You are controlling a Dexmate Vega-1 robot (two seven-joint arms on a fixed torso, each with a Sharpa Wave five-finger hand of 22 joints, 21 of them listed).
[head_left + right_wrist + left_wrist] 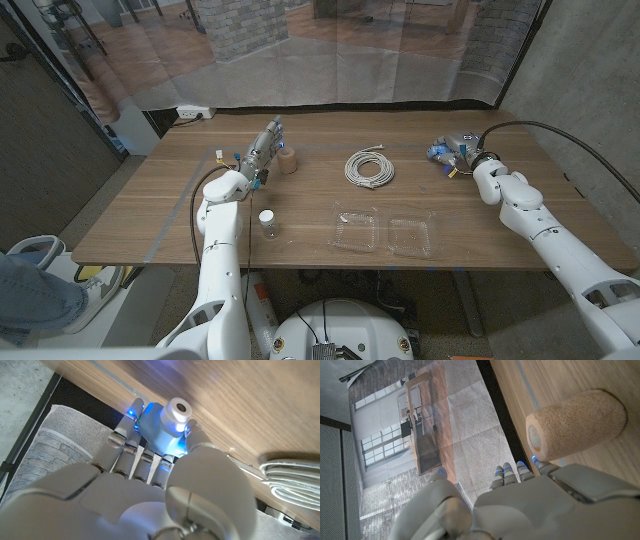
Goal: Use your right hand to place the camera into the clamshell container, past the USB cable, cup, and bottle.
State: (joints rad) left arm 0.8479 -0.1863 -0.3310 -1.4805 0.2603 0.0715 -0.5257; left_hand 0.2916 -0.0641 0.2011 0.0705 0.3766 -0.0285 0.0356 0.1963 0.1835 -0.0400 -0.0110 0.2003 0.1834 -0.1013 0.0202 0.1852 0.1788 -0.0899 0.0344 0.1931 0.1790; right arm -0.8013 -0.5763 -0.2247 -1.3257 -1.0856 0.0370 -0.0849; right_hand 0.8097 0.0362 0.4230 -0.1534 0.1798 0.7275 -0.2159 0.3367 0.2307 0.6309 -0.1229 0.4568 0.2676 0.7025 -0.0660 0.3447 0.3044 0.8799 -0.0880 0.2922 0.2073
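1. Far left of the cable coil: left hand raised over the wooden table, fingers straight and stretched out, nothing in them. Same hand in its own wrist view, fingertips side by side and bare.
2. Just beside that hand, still left of the coil: tan roll standing on the table, seen close by the fingertips in the left wrist view. Touching or with a gap between them, cannot tell.
3. Left of the coil and nearer the front edge: small clear bottle with a white cap, upright, well apart from the left hand.
4. Straight in front of the coil, toward the front edge: clear clamshell container, lying open, both halves side by side.
5. Right of the coil, about level with it: right hand wrapped around the small pale blue camera. Right wrist view confirms it, hand closed on the camera, fingers one side, thumb the other, round lens facing out, blue glow on the fingertips.
6. White loops of the coil near that hand in the right wrist view, clamshell well apart from the camera.
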